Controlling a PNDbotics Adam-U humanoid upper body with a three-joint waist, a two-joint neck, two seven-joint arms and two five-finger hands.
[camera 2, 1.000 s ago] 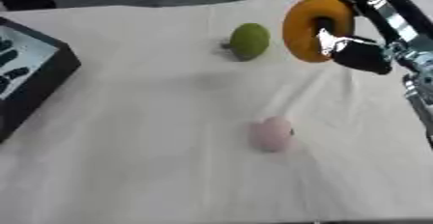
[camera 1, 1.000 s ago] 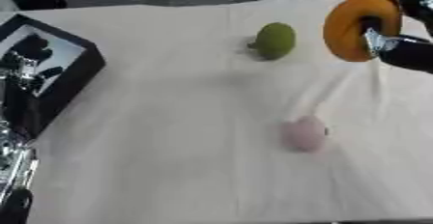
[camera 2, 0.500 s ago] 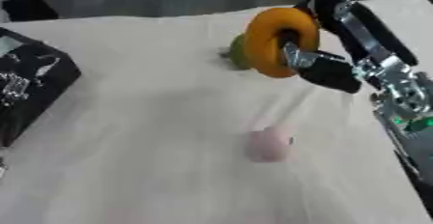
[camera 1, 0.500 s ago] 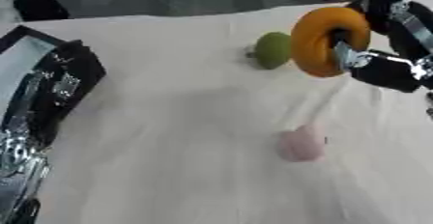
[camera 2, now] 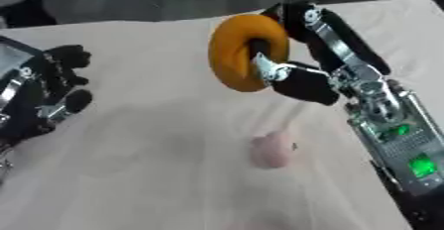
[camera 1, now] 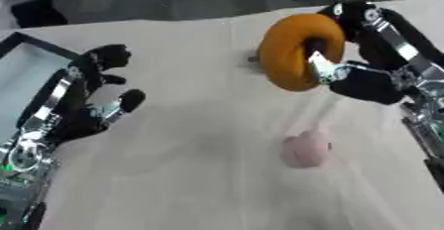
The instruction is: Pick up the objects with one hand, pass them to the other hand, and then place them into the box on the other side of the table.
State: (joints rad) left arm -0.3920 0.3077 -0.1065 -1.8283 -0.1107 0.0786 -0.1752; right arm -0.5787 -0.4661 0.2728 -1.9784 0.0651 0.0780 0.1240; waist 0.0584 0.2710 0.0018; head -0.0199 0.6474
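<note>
The right hand (camera 2: 299,78) has its fingers hooked through and closed around a smooth, matte orange ring (camera 2: 243,50), doughnut-shaped and held upright above the far middle of the table (camera 1: 191,174), which is covered in a pale, softly creased cloth. Nearer the table's middle lies a small rounded pink object (camera 1: 305,148), blurred so its surface cannot be made out. The ring hides most of something green just behind it. The left hand (camera 1: 91,95), black with silver links, hovers near the left edge with fingers spread and relaxed, beside the box (camera 1: 26,70), whose rim is cut off.
</note>
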